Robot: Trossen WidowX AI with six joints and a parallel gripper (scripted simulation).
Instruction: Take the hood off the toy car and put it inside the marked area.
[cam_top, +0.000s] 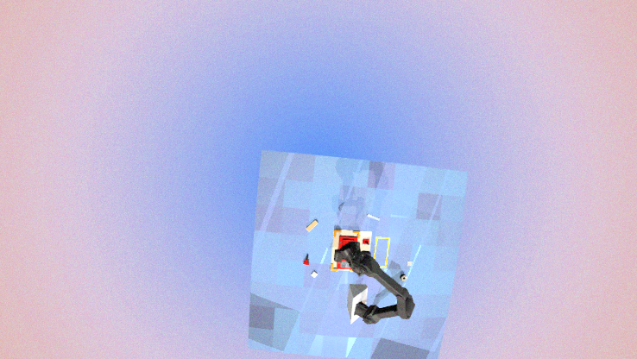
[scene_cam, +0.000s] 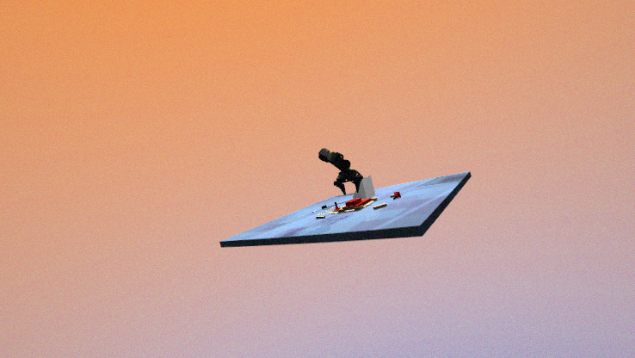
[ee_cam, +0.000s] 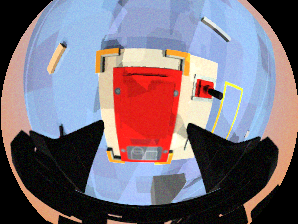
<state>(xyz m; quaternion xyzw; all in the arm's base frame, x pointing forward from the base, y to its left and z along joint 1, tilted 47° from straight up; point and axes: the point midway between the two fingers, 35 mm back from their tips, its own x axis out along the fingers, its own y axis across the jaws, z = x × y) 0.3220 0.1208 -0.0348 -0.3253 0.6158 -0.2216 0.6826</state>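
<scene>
The red hood point(cam_top: 348, 241) point(scene_cam: 354, 202) point(ee_cam: 147, 107) is a flat red panel with small grey studs and a grey window-like patch at its near end. It lies on the cream base point(cam_top: 363, 234) point(ee_cam: 204, 66) with orange corner brackets. My gripper point(scene_cam: 350, 192) point(ee_cam: 146, 126) is open and empty, above the hood. In the wrist view one finger shows on each side of the hood. In the top view the arm hides part of the hood and the fingertips. The marked area, a yellow outline point(cam_top: 382, 236) point(ee_cam: 234, 85), lies on the table right of the base, with nothing inside it.
A red block with a black lever point(cam_top: 365, 241) point(ee_cam: 204, 90) stands on the base's right part. A tan block point(cam_top: 312, 224) point(ee_cam: 57, 58), a white bar point(cam_top: 373, 217) point(ee_cam: 216, 29), a red piece point(cam_top: 305, 261), a white cube point(cam_top: 314, 273) and a grey wedge point(scene_cam: 366, 188) stand around.
</scene>
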